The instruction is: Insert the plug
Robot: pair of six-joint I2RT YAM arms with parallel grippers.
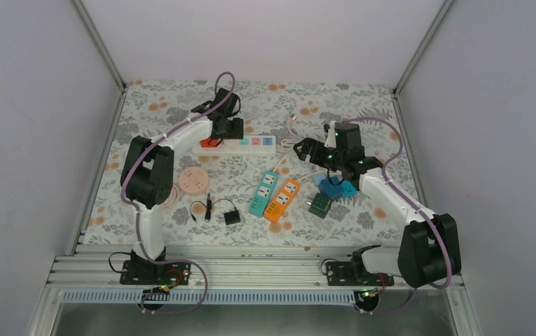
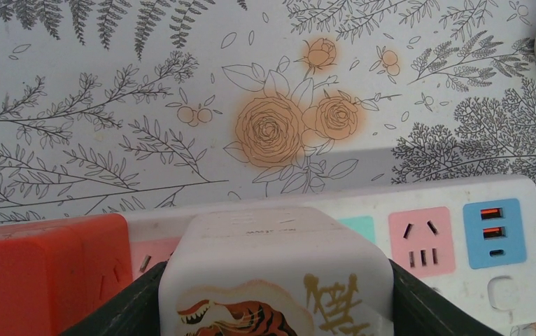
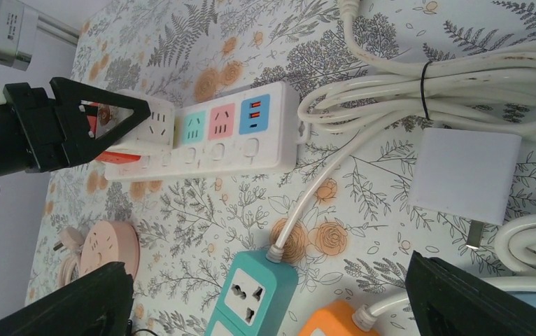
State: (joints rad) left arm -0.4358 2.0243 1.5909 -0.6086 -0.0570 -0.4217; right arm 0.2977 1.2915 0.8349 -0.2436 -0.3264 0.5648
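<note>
My left gripper point(image 2: 276, 283) is shut on a white cube plug point(image 2: 276, 245) with a tiger picture. It holds the plug against the white power strip point(image 2: 461, 210), over the socket between a pale pink one and the teal one. The prongs are hidden. A red plug point(image 2: 41, 273) sits in the strip just to the left. In the top view the left gripper point(image 1: 222, 131) is at the strip's point(image 1: 251, 145) middle. My right gripper point(image 1: 307, 150) is open and empty, hovering to the right of the strip; its wide-apart fingers point(image 3: 76, 301) frame the right wrist view.
A teal strip point(image 1: 264, 192) and an orange strip point(image 1: 283, 200) lie mid-table. A pink round socket point(image 1: 194, 180) and a black adapter point(image 1: 231, 217) lie to the left, a green cube point(image 1: 320, 205) to the right. A white charger point(image 3: 464, 175) and coiled white cable point(image 3: 475, 77) lie near the right gripper.
</note>
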